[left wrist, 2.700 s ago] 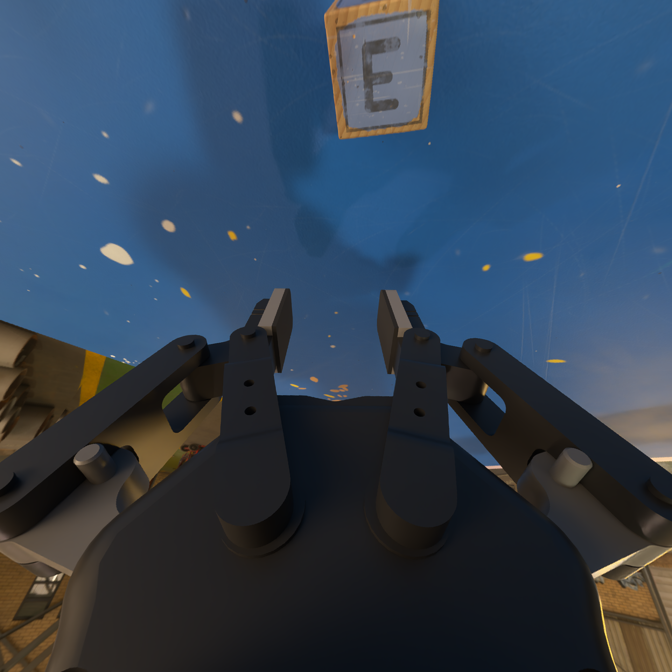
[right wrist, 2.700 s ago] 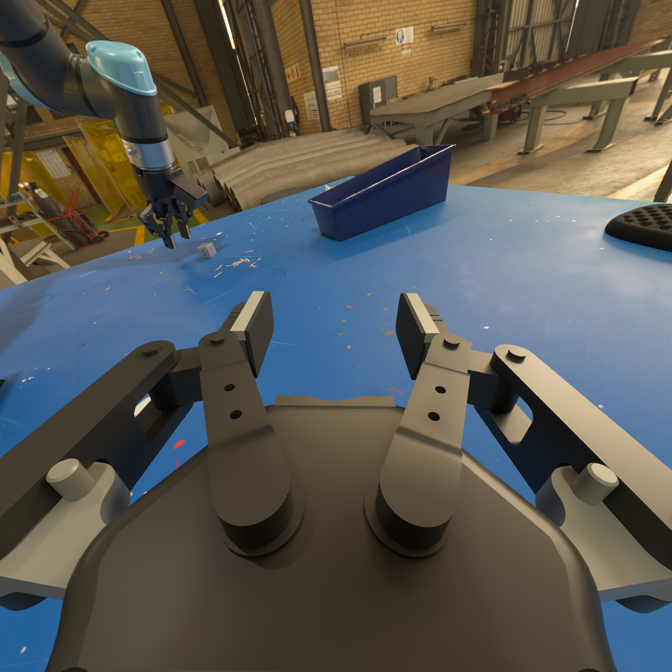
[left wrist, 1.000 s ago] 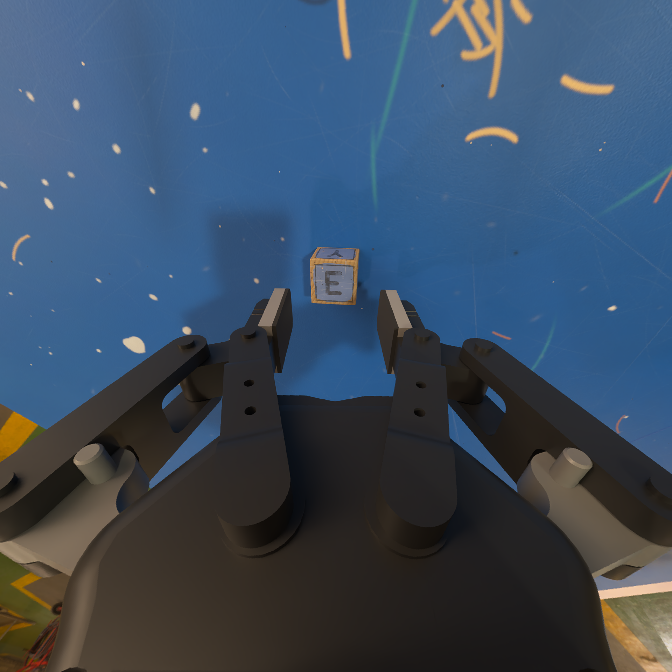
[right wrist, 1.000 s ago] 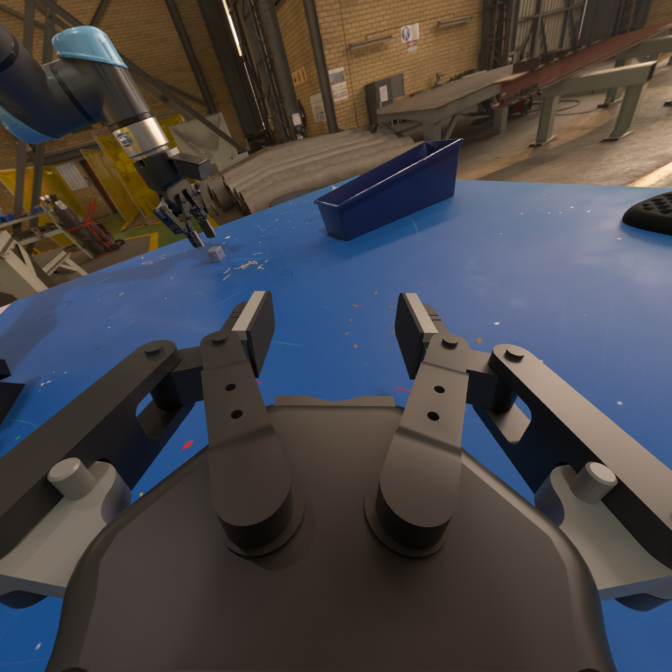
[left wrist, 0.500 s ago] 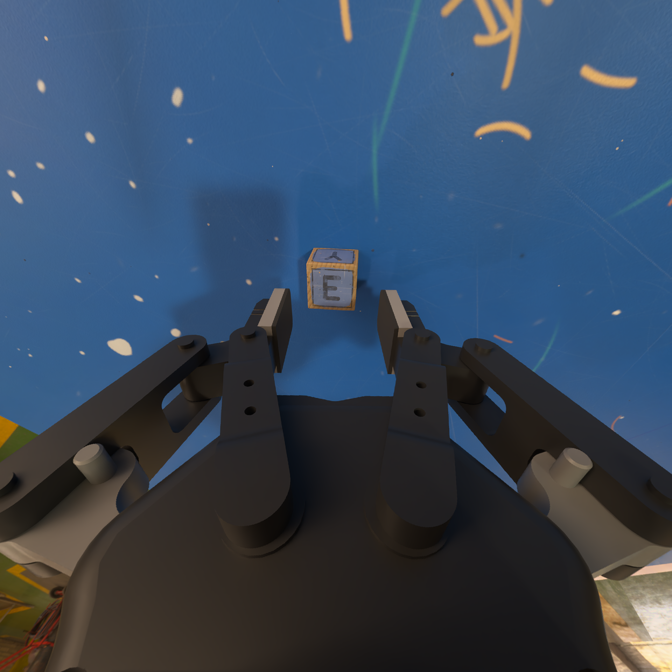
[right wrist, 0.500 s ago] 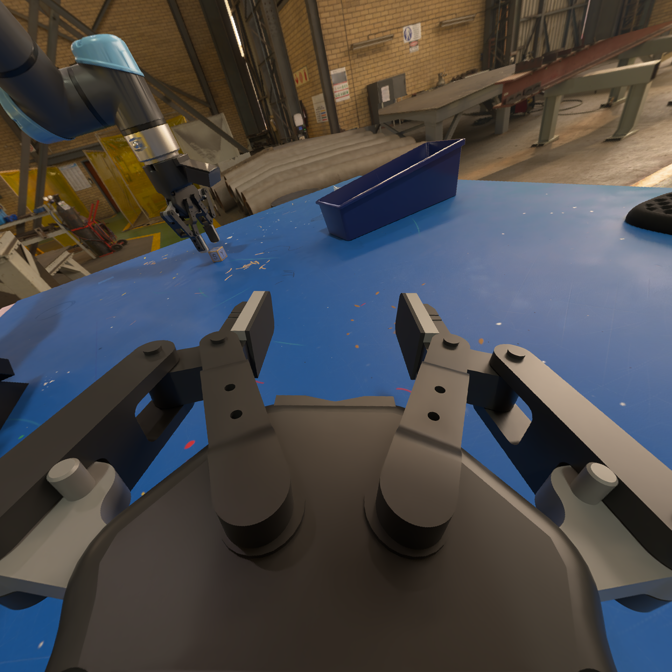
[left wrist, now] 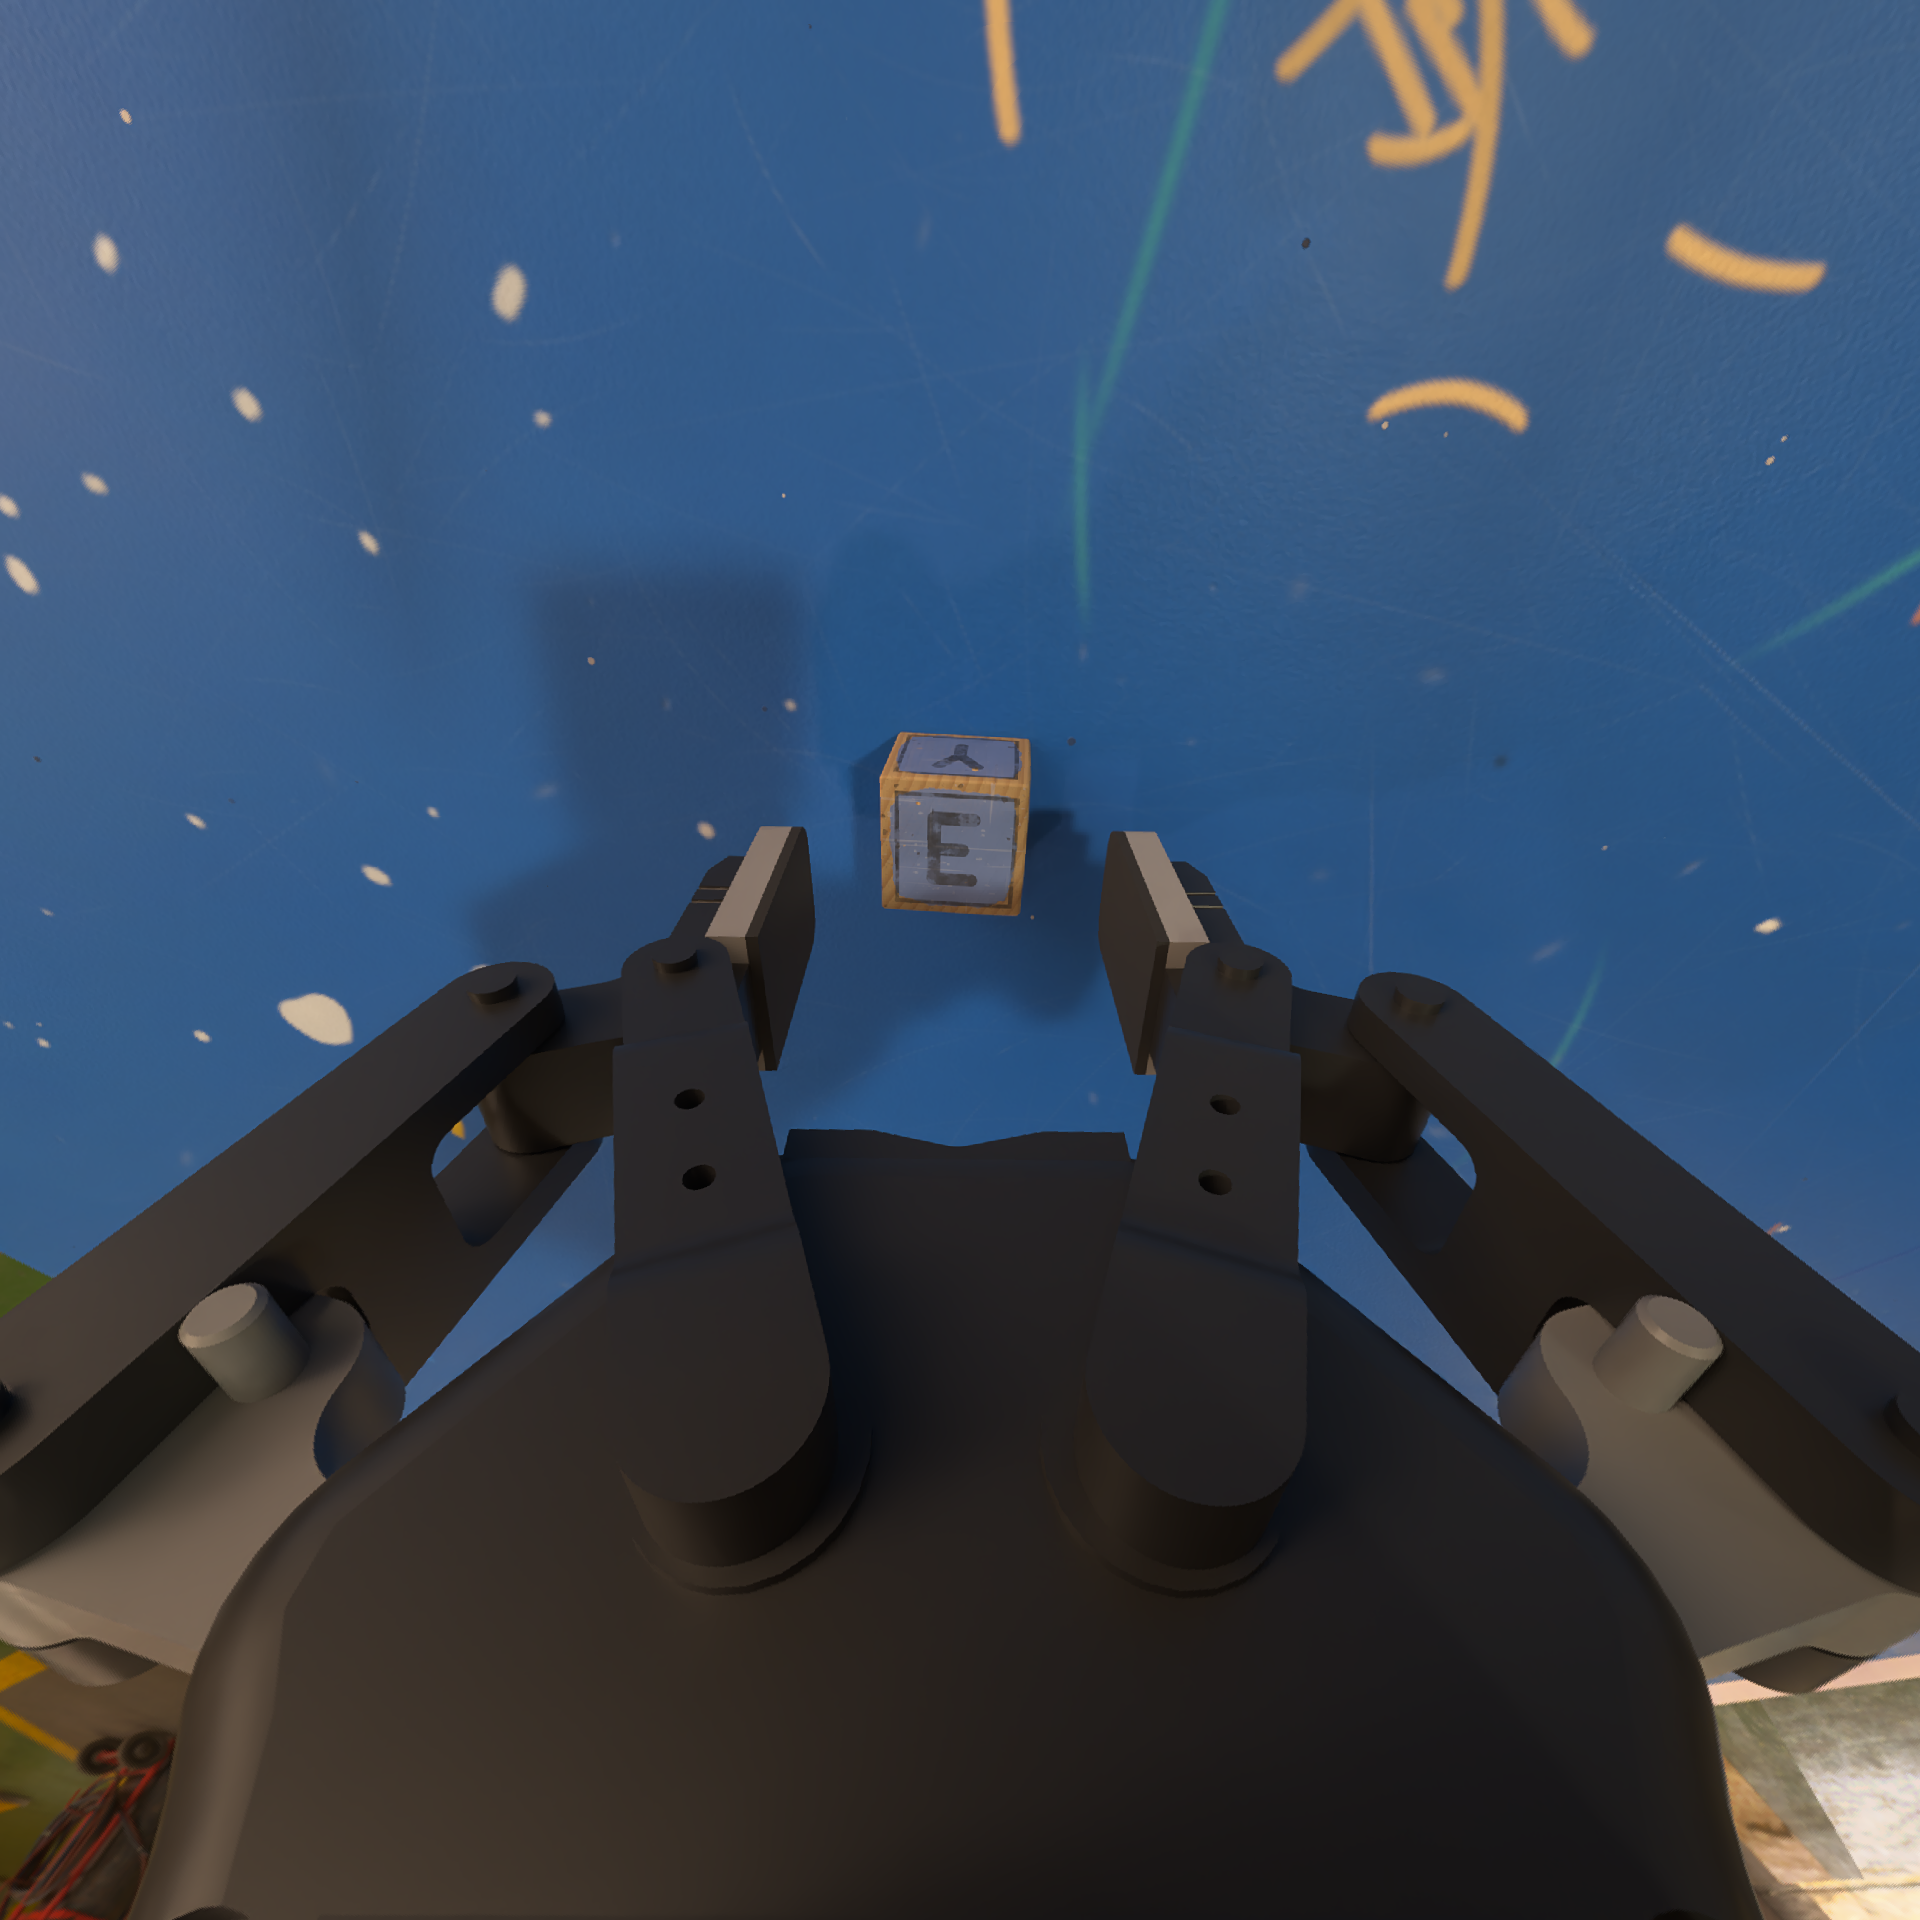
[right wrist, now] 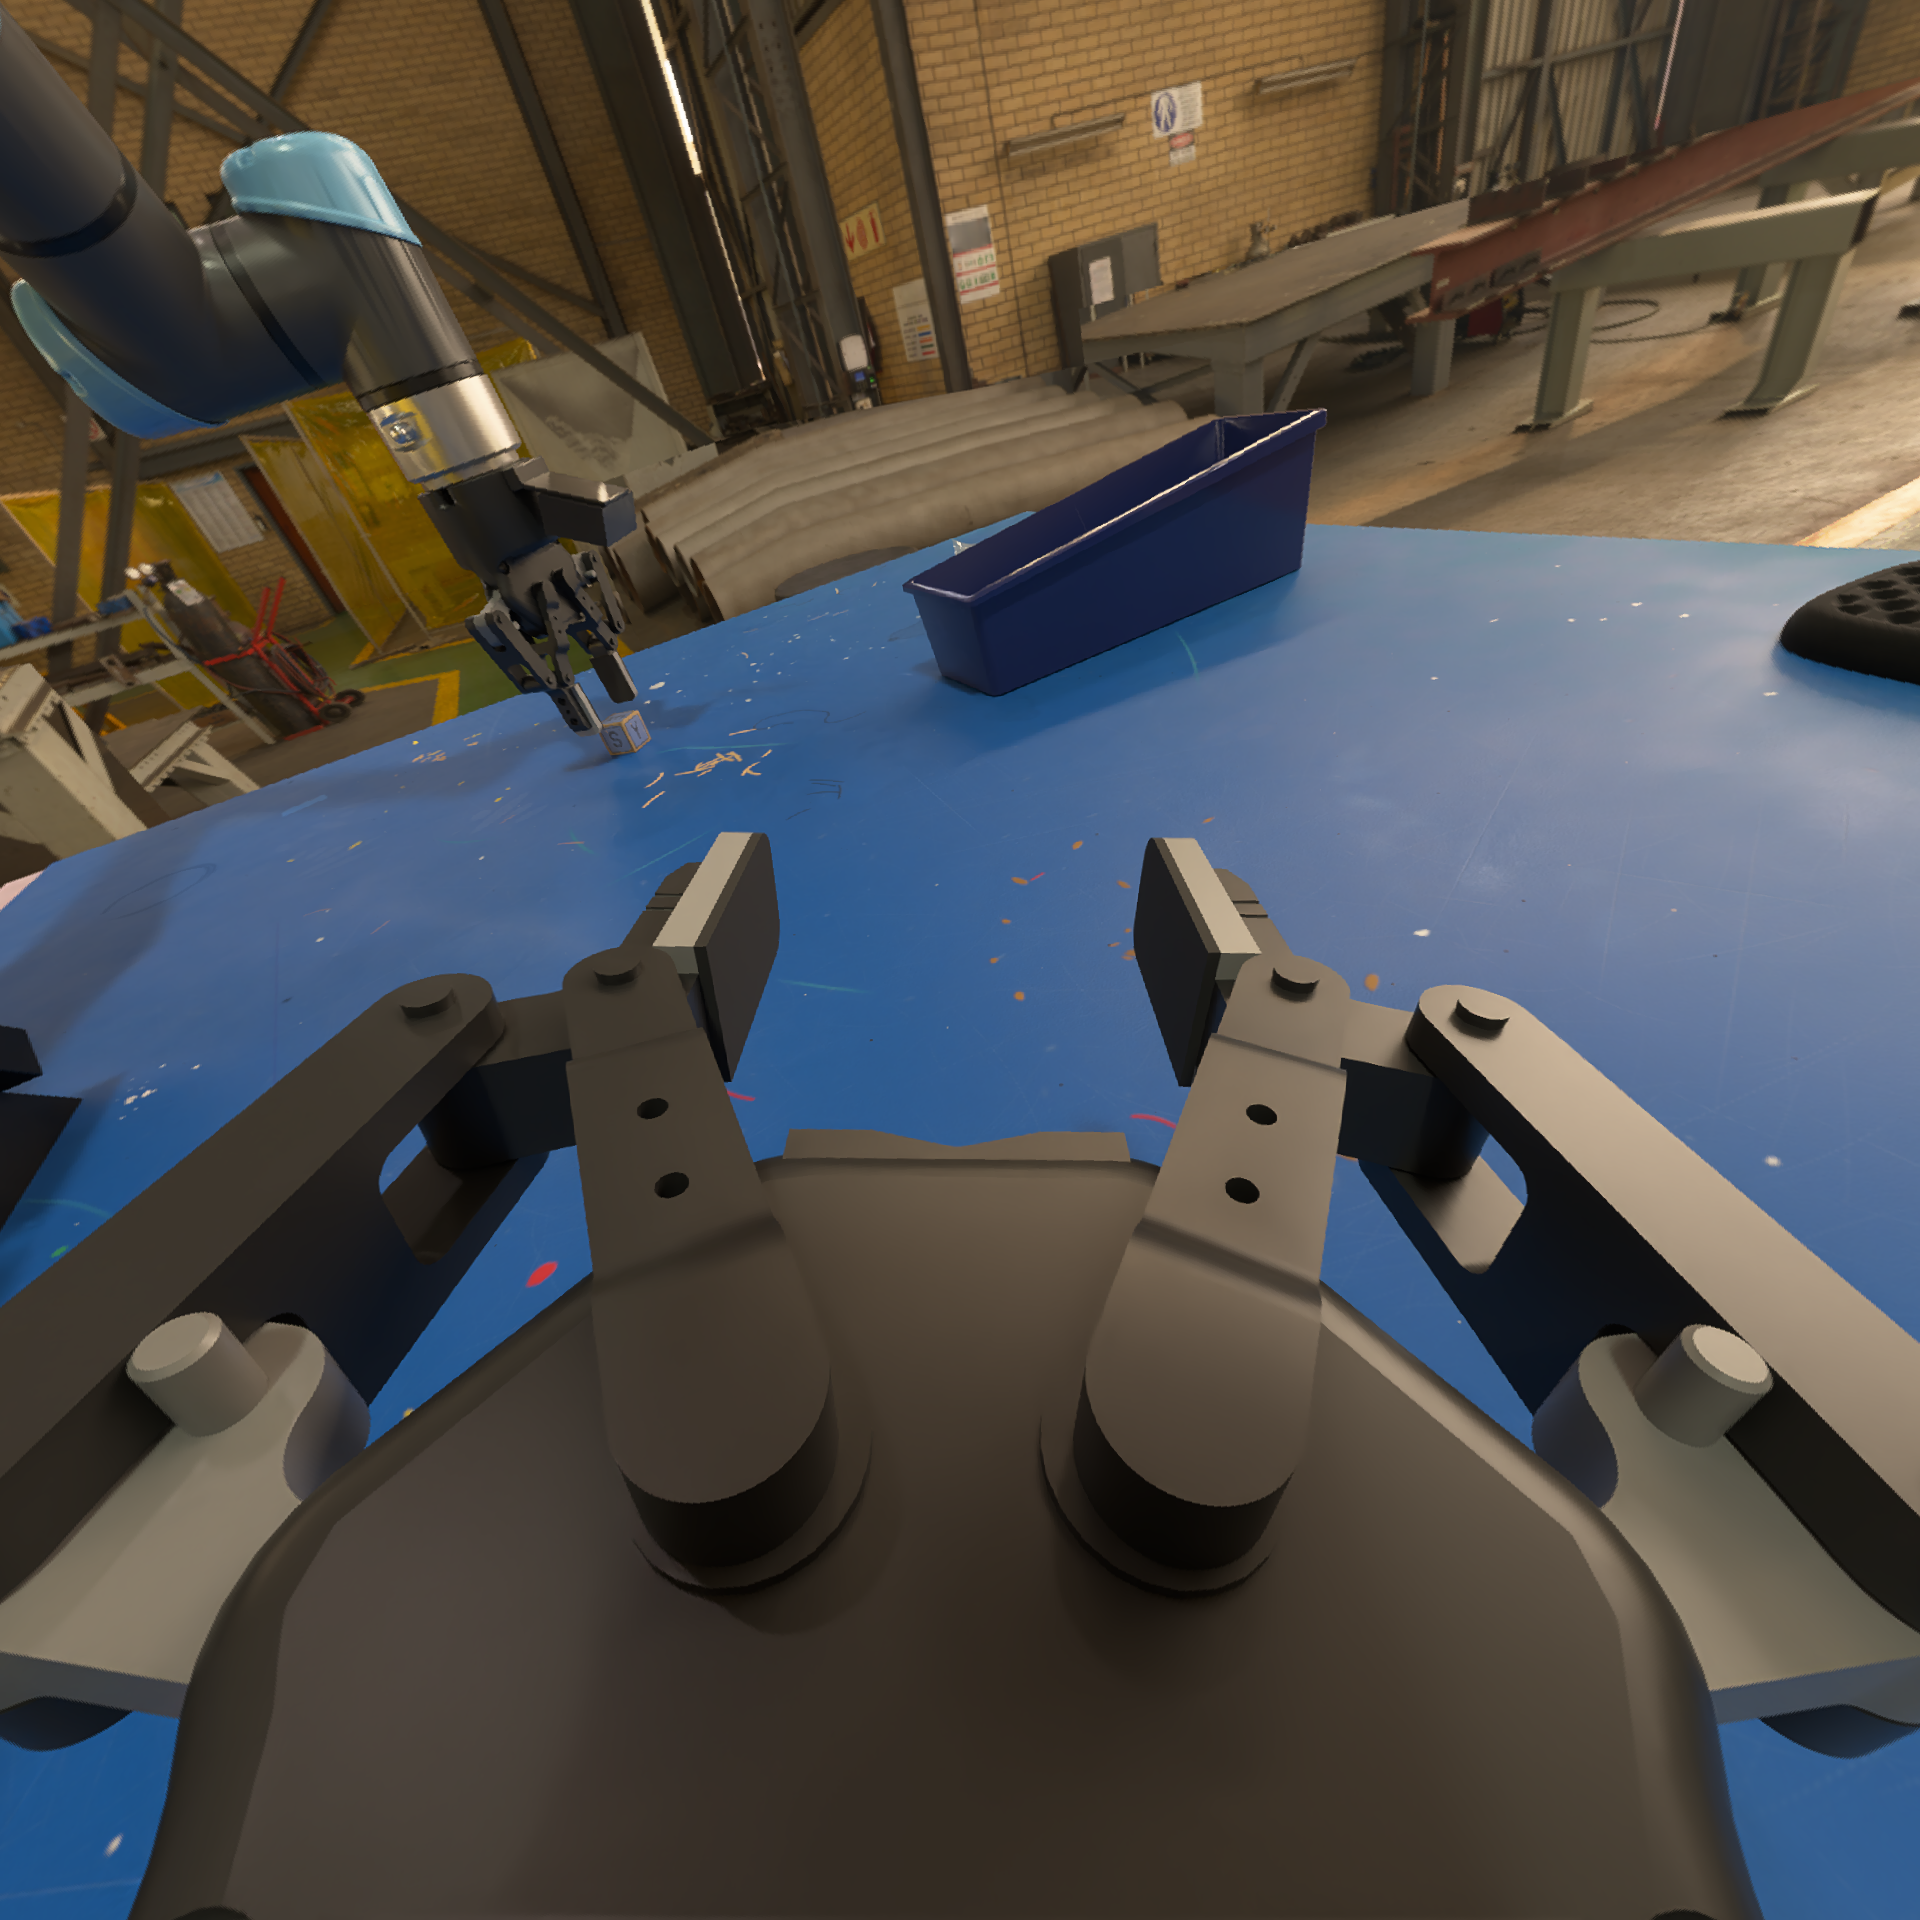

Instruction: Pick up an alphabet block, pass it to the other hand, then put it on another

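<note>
Alphabet block [left wrist: 954, 826]: wooden cube, tan edges, pale blue-grey faces with dark letters. Sits flat on the blue table [left wrist: 1351, 727], upright, casting a soft shadow to its left. Only one block is visible in either view.

Left gripper [left wrist: 956, 940]: jaws spread wide, nothing held. Seen from the left wrist, the block lies just beyond the fingertips and roughly centred in the gap, slightly nearer the left finger pad [left wrist: 774, 935]. No contact on either side; clear blue table shows between block and each pad. In the right wrist view the same gripper [right wrist: 587, 696] angles down steeply over the block [right wrist: 627, 734], tips just beside it; whether a tip touches the block cannot be told at that distance.

Right gripper [right wrist: 956, 951]: released, jaws fully apart, empty. It hovers above the table, well apart from the block.

Table surface: scuffed, with white flecks, orange curled marks [left wrist: 1449, 400] beyond the block and thin green streaks.

Other items on the table, right wrist view: dark blue bin [right wrist: 1122, 561], long and narrow, set at an angle far from the block; a black perforated pad [right wrist: 1860, 623] at the right edge. Brick wall [right wrist: 1039, 135] and steel benches in the background.
</note>
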Tool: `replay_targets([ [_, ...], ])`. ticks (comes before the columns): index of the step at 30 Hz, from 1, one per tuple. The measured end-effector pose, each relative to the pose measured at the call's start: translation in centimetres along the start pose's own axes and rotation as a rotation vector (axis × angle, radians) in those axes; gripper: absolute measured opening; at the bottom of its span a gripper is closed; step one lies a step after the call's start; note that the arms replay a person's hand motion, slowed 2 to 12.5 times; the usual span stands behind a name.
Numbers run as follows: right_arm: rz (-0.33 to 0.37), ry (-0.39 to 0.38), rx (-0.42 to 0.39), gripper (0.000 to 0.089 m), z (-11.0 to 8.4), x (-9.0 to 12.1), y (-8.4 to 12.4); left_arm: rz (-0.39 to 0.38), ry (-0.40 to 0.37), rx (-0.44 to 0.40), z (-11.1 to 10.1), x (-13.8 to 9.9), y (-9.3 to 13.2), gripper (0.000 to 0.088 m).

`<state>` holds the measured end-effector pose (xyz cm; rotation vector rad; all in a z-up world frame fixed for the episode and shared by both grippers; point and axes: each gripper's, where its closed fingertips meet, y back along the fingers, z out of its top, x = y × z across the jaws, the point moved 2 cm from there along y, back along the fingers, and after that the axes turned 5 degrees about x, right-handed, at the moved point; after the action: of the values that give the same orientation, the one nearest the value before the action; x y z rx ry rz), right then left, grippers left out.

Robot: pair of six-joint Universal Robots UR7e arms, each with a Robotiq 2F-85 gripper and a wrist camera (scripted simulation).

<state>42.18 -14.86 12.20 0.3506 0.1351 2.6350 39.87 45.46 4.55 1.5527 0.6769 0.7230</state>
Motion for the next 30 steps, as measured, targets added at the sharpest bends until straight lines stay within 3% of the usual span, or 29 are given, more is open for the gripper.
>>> replay_targets([
  [14,0.006,-0.003,0.002,0.0656,-0.1,0.0,-0.1,0.004,0.005,-0.038,0.1,0.2,-0.4,0.0587],
  [30,0.009,0.001,0.005,0.0809,-0.1,0.1,-0.2,-0.006,-0.022,-0.047,0.2,0.3,-1.3,0.0450],
])
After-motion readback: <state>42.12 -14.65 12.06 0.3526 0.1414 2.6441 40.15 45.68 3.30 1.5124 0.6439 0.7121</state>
